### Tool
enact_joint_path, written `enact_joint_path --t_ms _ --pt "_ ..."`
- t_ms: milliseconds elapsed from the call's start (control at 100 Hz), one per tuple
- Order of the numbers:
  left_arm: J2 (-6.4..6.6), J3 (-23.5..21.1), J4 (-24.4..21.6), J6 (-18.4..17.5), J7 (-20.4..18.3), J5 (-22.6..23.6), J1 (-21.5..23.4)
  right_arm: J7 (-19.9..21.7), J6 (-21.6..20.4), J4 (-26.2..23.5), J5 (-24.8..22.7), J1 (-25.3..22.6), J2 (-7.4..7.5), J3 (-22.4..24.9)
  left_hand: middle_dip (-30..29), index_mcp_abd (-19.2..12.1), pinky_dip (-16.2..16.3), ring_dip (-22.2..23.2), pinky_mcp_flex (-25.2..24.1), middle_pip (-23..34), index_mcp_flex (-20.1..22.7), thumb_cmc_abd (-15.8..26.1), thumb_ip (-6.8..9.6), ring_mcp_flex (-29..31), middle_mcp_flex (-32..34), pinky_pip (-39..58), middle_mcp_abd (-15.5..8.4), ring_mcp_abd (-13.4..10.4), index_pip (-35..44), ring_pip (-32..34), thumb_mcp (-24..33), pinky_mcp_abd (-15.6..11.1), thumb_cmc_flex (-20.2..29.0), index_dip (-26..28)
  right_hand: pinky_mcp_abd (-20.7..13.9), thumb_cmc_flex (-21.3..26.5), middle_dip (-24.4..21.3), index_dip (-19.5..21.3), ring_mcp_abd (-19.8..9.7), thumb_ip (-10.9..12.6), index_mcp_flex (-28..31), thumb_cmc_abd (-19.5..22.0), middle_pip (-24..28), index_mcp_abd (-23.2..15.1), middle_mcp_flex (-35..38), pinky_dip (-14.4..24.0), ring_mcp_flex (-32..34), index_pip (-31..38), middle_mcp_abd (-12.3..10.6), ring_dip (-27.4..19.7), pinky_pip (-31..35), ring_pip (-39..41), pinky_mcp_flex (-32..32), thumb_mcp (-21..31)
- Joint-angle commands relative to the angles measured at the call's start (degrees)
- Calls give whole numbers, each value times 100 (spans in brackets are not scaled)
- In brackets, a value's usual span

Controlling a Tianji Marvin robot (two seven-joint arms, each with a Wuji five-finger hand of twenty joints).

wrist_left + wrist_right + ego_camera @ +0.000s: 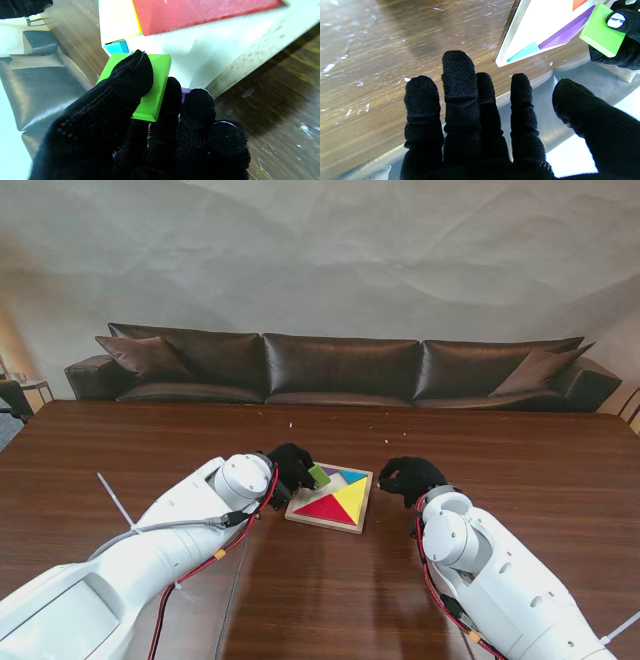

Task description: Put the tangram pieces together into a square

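Soft, even daylight fills the stand view, and the dark wooden surface (120, 450) carries a pale sheen toward its near edge. Both wrist views are overexposed: the white tray (225, 42) blows out, and the backgrounds are blurred. The black-gloved fingers (460, 82) stay sharp, their knit texture crisp.
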Motion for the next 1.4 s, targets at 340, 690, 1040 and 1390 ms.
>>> enact_joint_path --t_ms 340,690,1040,1390 --pt "-284 171 276 96 143 170 -128 112 33 60 53 2 -18 15 -303 116 129 115 180 -123 206 360 141 306 270 700 138 -203 -169 616 161 -44 50 -234 62 -149 -59 -66 57 174 110 118 79 37 -150 -20 -80 87 109 -42 180 108 -642 -10" --pt "-352 315 359 44 203 298 -190 102 33 92 102 8 -27 45 -310 347 119 119 19 23 109 544 145 31 -303 674 416 -295 -677 761 -31 -194 -137 -407 60 -145 -62 -65 50 175 158 119 81 68 -148 -20 -80 91 105 -44 185 110 -645 -9" --pt "-328 414 354 73 227 455 -194 75 21 143 178 19 -45 71 259 467 227 85 -124 772 98 698 170 -176 -1082 601 585 -311 -1062 1011 -119 -282 -169 -514 65 -140 -63 -53 79 176 192 127 85 67 -147 -21 -85 92 118 -43 189 117 -648 -10" --pt "-351 532 453 -35 235 600 -234 62 1 194 215 41 -56 52 263 657 326 55 -208 888 230 863 189 -315 -1387 547 695 -291 -1775 1082 -194 -285 -169 -829 69 -134 -62 -45 78 176 203 132 90 74 -135 -21 -80 87 118 -45 194 122 -647 -6"
